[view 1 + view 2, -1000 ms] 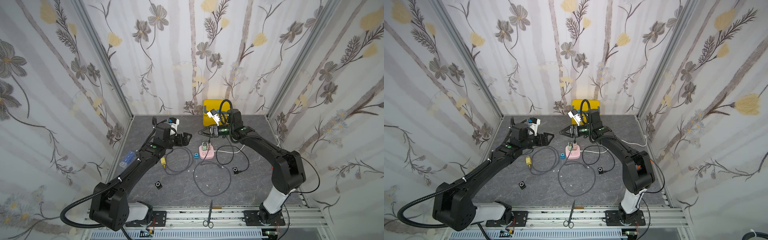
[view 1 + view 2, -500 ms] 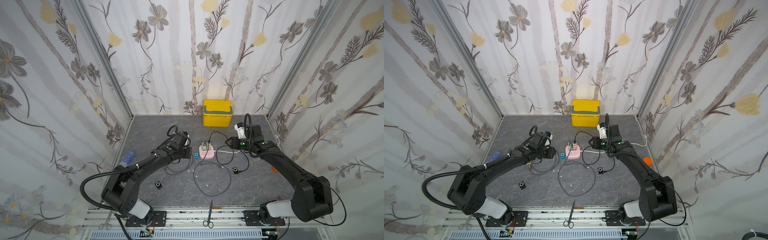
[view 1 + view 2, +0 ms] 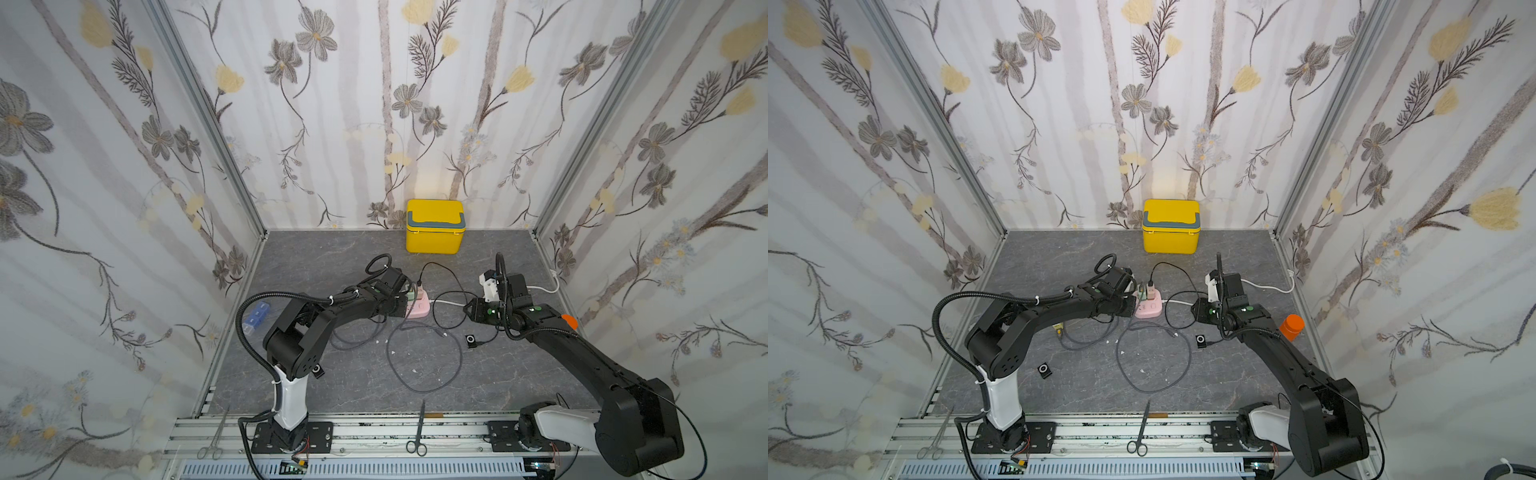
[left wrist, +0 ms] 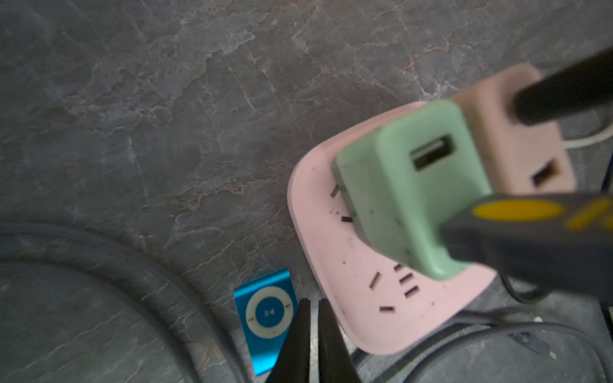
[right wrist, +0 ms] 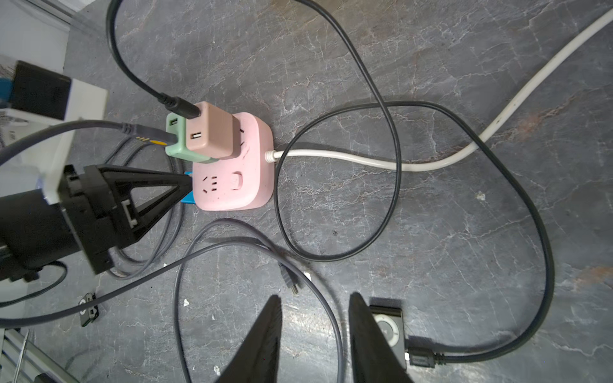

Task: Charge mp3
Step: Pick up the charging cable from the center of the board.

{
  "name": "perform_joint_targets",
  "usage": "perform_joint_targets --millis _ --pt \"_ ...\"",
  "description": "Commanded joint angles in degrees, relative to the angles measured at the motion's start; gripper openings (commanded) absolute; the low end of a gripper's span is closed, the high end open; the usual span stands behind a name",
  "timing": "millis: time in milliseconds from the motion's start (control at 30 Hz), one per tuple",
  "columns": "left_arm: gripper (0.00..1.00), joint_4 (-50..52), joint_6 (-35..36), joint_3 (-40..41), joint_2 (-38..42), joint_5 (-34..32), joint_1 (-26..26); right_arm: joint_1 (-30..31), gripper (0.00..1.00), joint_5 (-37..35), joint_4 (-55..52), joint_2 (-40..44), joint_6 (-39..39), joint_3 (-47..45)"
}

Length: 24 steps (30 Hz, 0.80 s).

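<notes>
Beside pink strip [image 4: 315, 252]: blue mp3 [image 4: 267, 318], white click wheel [image 4: 250, 313]; left tool [image 4: 313, 301] closed, empty; right tool [image 5: 315, 295] parted, empty.

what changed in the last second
The left pincer came down beside the blue mp3 player at the pink power strip and shut, gripping nothing. The right pincer pulled back from the strip to over the black mp3 player, narrower but open. Strip and both players stayed put.

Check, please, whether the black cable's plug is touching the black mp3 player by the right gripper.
Touching. The right wrist view shows the black cable's plug seated against the edge of the black mp3 player, with no gap between them.
</notes>
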<state>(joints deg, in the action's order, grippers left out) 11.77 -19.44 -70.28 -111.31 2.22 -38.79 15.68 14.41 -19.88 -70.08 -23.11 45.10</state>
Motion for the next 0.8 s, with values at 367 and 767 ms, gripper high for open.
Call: perform_joint_targets --millis 367,767 --pt "0.12 -3.46 -0.2 -12.08 -8.51 6.4 -0.76 0.05 0.4 -1.33 -0.16 0.71 -0.79 -3.33" --pt "0.31 2.66 0.71 -18.44 -7.24 3.48 3.66 6.56 0.4 -0.6 0.88 -0.82 -2.58 -8.02"
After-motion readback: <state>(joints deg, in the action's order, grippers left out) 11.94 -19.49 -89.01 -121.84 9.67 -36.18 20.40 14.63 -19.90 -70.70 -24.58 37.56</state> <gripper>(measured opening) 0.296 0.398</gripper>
